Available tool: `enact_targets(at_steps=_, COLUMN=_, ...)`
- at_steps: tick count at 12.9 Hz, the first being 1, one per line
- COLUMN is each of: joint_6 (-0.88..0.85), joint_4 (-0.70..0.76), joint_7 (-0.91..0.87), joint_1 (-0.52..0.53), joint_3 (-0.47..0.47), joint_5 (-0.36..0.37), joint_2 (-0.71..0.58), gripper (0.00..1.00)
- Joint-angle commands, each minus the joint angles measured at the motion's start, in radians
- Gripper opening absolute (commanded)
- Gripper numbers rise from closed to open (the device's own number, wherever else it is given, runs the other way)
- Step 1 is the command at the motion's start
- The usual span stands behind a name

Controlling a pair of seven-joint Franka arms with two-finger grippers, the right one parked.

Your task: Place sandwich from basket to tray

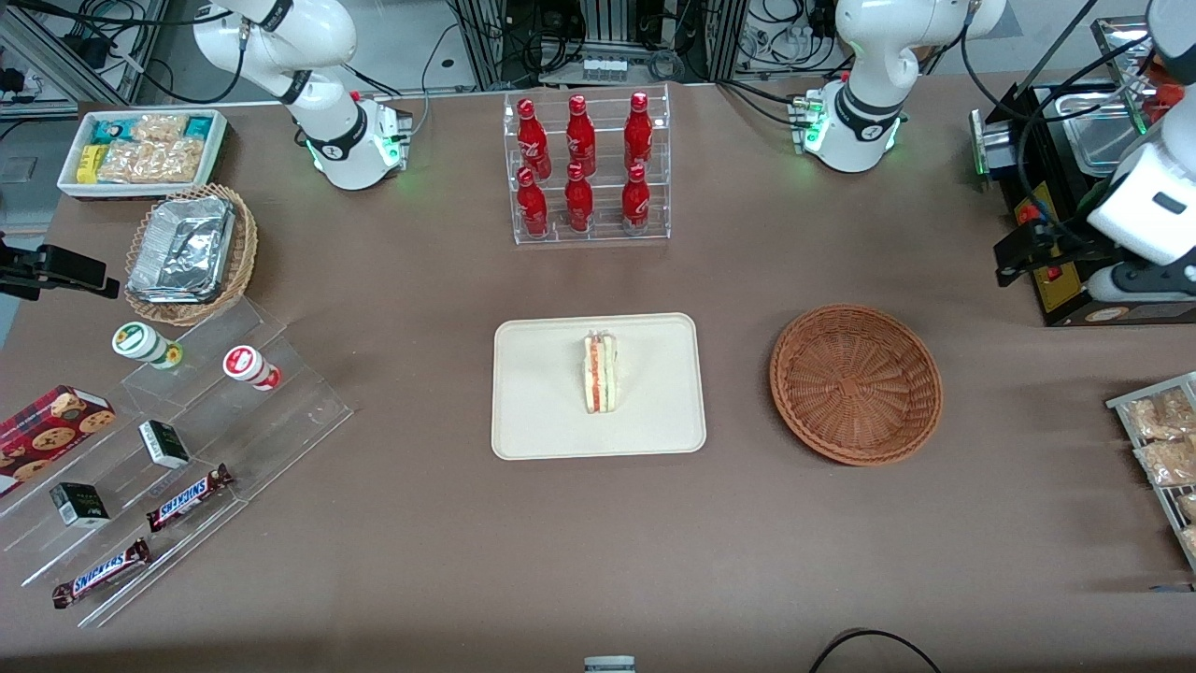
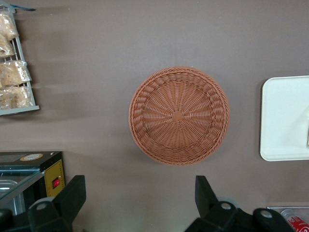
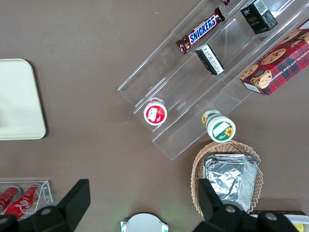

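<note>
The sandwich (image 1: 600, 374), a small wedge of white bread with orange-red and green layers, lies on the middle of the cream tray (image 1: 533, 421). The reddish-brown wicker basket (image 1: 855, 383) stands empty beside the tray, toward the working arm's end. My gripper (image 1: 1023, 250) hangs open and empty well above the table, near the black appliance and a little farther from the front camera than the basket. In the left wrist view the basket (image 2: 178, 116) and the tray's edge (image 2: 285, 118) show past the open gripper (image 2: 139, 193).
A clear rack of red bottles (image 1: 586, 168) stands farther back than the tray. A black appliance (image 1: 1074, 187) and a rack of snack packets (image 1: 1159, 439) are at the working arm's end. Acrylic steps with snacks (image 1: 187, 467), a tan foil basket (image 1: 192, 252) and a white bin (image 1: 140, 150) are at the parked arm's end.
</note>
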Motion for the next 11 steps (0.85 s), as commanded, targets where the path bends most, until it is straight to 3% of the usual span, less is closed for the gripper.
enact_targets(at_steps=1, joint_6=-0.013, joint_4=-0.023, joint_7=0.053, joint_1=-0.026, joint_3=0.049, joint_5=-0.024, joint_2=-0.036, gripper=1.00)
enact_targets(at_steps=3, joint_6=-0.019, joint_4=0.008, joint_7=0.051, joint_1=-0.012, joint_3=0.069, joint_5=-0.111, joint_2=-0.022, gripper=1.00)
enact_targets(at_steps=4, joint_6=-0.022, joint_4=0.008, joint_7=0.054, joint_1=-0.012, joint_3=0.067, joint_5=-0.112, joint_2=-0.020, gripper=1.00)
enact_targets(at_steps=6, joint_6=-0.020, joint_4=0.009, joint_7=0.053, joint_1=-0.012, joint_3=0.067, joint_5=-0.109, joint_2=-0.019, gripper=1.00)
enact_targets(at_steps=9, joint_6=-0.022, joint_4=0.008, joint_7=0.042, joint_1=-0.014, joint_3=0.058, joint_5=-0.024, joint_2=-0.020, gripper=1.00)
enact_targets(at_steps=11, joint_6=-0.027, joint_4=0.005, joint_7=0.039, joint_1=-0.012, joint_3=0.055, joint_5=-0.023, joint_2=-0.023, gripper=1.00)
